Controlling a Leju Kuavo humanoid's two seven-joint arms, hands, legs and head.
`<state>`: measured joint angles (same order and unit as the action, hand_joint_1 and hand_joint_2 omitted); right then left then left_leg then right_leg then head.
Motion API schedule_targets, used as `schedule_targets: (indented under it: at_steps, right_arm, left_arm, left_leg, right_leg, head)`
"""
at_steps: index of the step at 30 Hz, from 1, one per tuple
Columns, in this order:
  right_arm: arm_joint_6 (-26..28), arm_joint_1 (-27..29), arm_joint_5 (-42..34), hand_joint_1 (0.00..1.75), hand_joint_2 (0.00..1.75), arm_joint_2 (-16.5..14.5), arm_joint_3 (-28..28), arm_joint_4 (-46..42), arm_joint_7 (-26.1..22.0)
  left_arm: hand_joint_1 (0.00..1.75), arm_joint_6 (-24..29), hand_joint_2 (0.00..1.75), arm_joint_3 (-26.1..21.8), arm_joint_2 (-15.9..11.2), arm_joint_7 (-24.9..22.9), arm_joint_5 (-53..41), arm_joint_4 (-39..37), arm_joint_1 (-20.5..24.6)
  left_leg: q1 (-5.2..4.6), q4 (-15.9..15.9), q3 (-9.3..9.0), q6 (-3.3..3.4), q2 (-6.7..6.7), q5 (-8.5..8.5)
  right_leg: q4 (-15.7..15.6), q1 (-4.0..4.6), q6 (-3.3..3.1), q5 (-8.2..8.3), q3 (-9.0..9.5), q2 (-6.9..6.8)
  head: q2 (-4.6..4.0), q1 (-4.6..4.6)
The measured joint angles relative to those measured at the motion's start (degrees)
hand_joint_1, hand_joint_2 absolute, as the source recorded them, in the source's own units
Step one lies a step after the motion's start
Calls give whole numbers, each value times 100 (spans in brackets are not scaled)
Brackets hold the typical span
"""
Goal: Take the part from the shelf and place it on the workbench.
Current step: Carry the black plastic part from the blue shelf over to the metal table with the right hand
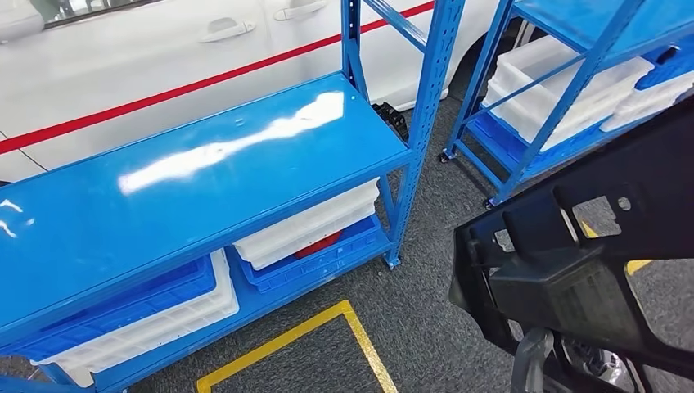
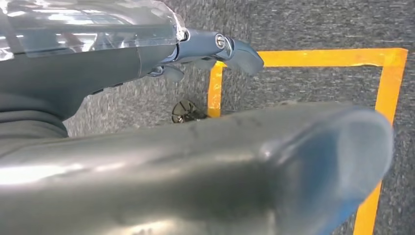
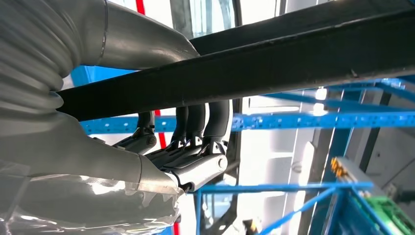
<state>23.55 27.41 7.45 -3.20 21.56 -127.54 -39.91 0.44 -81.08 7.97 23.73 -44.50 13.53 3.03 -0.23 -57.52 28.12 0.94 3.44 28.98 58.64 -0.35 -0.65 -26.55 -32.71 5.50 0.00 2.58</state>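
Note:
The part is a large black plastic frame with cut-outs, held up at the lower right of the head view, away from the blue shelf. My right hand grips it: dark fingers curl over a black bar of the part and the thumb lies on the other side. A grey piece of that arm shows under the part. My left hand hangs over the grey carpet with its fingers stretched out and nothing in it.
The shelf's top board is bare; white bins and blue bins sit on its lower level. A second blue rack with white bins stands at the right. A white car is behind. Yellow tape marks the floor.

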Motion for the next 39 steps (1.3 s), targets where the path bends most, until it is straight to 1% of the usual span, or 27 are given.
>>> schedule_targets:
  at_steps: [1,3,4,6,7,8,9,11,13,14,17,19,21,22,23,24,25,26,27,28,30,32,34,36,37,38,39]
  right_arm:
    - [-12,16,-22,175,175,-23,-20,1,1]
    - [-69,38,-62,175,175,-61,-53,10,1]
    - [-113,32,-78,175,175,-72,-63,24,0]
    - [-181,-9,-95,175,175,-96,-71,76,0]
    - [-199,-29,-95,175,175,-119,-79,117,1]
    - [-210,-41,-91,175,175,-150,-90,158,4]
    - [-225,-44,-86,175,175,-186,-104,197,6]
    - [-274,-40,-71,175,175,-255,-143,252,10]
    - [-327,-22,-49,175,175,-335,-196,289,10]
    - [-344,0,-36,175,175,-385,-225,305,10]
    - [-361,113,22,175,175,-530,-315,342,10]
    - [-354,178,66,175,175,-620,-363,351,10]
    - [-309,217,134,175,175,-693,-391,362,10]
    - [-272,234,183,175,175,-717,-401,372,11]
    - [-223,254,238,175,175,-732,-410,385,10]
    - [-169,270,292,175,175,-745,-417,401,10]
    - [-106,280,347,175,175,-754,-422,419,10]
    - [-32,282,404,175,175,-761,-425,438,10]
    - [52,276,462,175,175,-765,-426,459,10]
    - [139,262,521,175,175,-766,-424,481,10]
    - [303,234,631,175,175,-765,-403,540,10]
    - [436,224,742,175,175,-764,-361,605,10]
    - [522,216,840,175,175,-762,-327,664,8]
    - [561,188,895,175,175,-760,-305,725,7]
    - [574,174,907,175,175,-758,-296,760,8]
    - [590,166,911,175,175,-758,-290,798,9]
    - [606,163,912,175,175,-758,-287,834,10]
  left_arm:
    - [0,4,0,-8,3,-3,4,0,8]
    - [0,17,0,-19,8,-1,34,-1,28]
    - [0,30,0,-28,9,9,54,0,31]
    - [0,73,0,-52,8,46,75,1,17]
    - [0,96,0,-61,7,67,68,2,9]
    - [0,113,0,-65,7,86,51,2,5]
    - [0,123,0,-66,7,103,32,1,9]
    - [0,121,0,-66,7,126,-18,1,25]
    - [0,102,0,-66,-7,145,-79,1,32]
    - [0,85,0,-66,-15,153,-115,2,34]
    - [0,24,0,-57,-28,167,-209,2,45]
    - [0,-23,0,-48,-40,182,-247,2,40]
    - [0,-59,0,-37,-55,203,-280,2,12]
    - [0,-72,0,-29,-60,214,-295,2,-3]
    - [0,-80,0,-22,-64,222,-304,2,-17]
    - [0,-84,0,-16,-72,228,-307,2,-26]
    - [0,-80,0,-13,-82,232,-308,2,-30]
    - [0,-66,0,-11,-95,233,-311,2,-31]
    - [0,-44,0,-11,-119,234,-320,3,-30]
    - [0,-18,0,-11,-138,233,-331,3,-29]
    - [0,33,0,-9,-176,213,-363,4,-30]
    - [0,74,0,-5,-192,180,-393,4,-17]
    - [0,102,0,-1,-199,160,-416,4,-2]
    - [0,116,0,2,-203,148,-436,4,-20]
    - [0,122,0,2,-205,140,-448,4,-36]
    - [0,133,0,2,-207,128,-463,4,-49]
    - [0,147,0,3,-207,117,-485,4,-55]
  left_leg:
    - [1,57,-3,2,-45,-23]
    - [31,186,-23,27,-178,-98]
    - [52,244,-26,45,-252,-141]
    - [57,268,-6,67,-404,-174]
    - [55,258,12,66,-487,-175]
    - [55,245,24,62,-567,-172]
    - [59,230,33,51,-640,-165]
    - [73,175,32,1,-764,-132]
    - [59,98,44,-89,-853,-77]
    - [49,69,44,-133,-890,-55]
    - [64,44,17,-238,-968,-27]
    - [90,-204,114,-292,-771,188]
    - [100,-903,419,-315,-498,612]
    - [100,-1292,591,-314,-437,781]
    - [98,-1547,708,-303,-414,845]
    - [95,-1585,727,-280,-402,781]
    - [89,-1389,640,-247,-379,610]
    - [78,-1017,473,-201,-314,377]
    - [71,-613,292,-146,-184,193]
    - [66,-277,153,-105,-63,68]
    - [47,-4,56,-59,69,24]
    - [46,71,35,-41,-38,-31]
    - [72,184,1,5,-183,-120]
    - [73,240,5,41,-354,-166]
    - [66,238,19,47,-450,-170]
    - [62,235,29,44,-543,-167]
    - [63,230,35,36,-630,-162]
  right_leg:
    - [-10,-3,46,29,-15,59]
    - [80,12,104,-37,-89,-24]
    - [265,21,129,-167,-184,-147]
    - [920,-9,176,-535,-492,-410]
    - [1241,-35,209,-662,-636,-470]
    - [1416,-64,242,-693,-703,-504]
    - [1383,-93,273,-620,-663,-532]
    - [749,-142,320,-298,-286,-666]
    - [164,-134,274,-118,37,-828]
    - [54,-117,223,-110,86,-861]
    - [55,-93,63,-94,33,-722]
    - [36,-106,-19,-48,-2,-620]
    - [33,-92,-76,-11,-51,-502]
    - [36,-76,-95,3,-75,-432]
    - [41,-58,-107,13,-92,-357]
    - [47,-41,-112,21,-101,-276]
    - [53,-25,-111,28,-103,-192]
    - [57,-13,-107,35,-100,-110]
    - [59,-3,-98,45,-100,-38]
    - [65,0,-82,57,-108,31]
    - [66,-25,-23,95,-147,152]
    - [58,-49,55,132,-182,237]
    - [223,-22,103,5,-279,-6]
    - [803,-12,137,-366,-558,-370]
    - [1166,-31,163,-548,-724,-450]
    - [1438,-57,191,-647,-837,-489]
    - [1530,-84,220,-642,-857,-514]
  head:
    - [0,2]
    - [0,-15]
    - [0,-32]
    - [0,-62]
    - [0,-64]
    - [0,-64]
    - [0,-64]
    - [0,-65]
    - [0,-62]
    - [0,-62]
    - [0,-63]
    - [0,-60]
    - [0,-58]
    - [0,-58]
    - [0,-58]
    - [0,-58]
    - [0,-57]
    - [0,-58]
    - [0,-62]
    - [0,-65]
    - [0,-69]
    - [0,-69]
    - [0,-85]
    - [0,-103]
    - [0,-108]
    - [0,-108]
    - [0,-108]
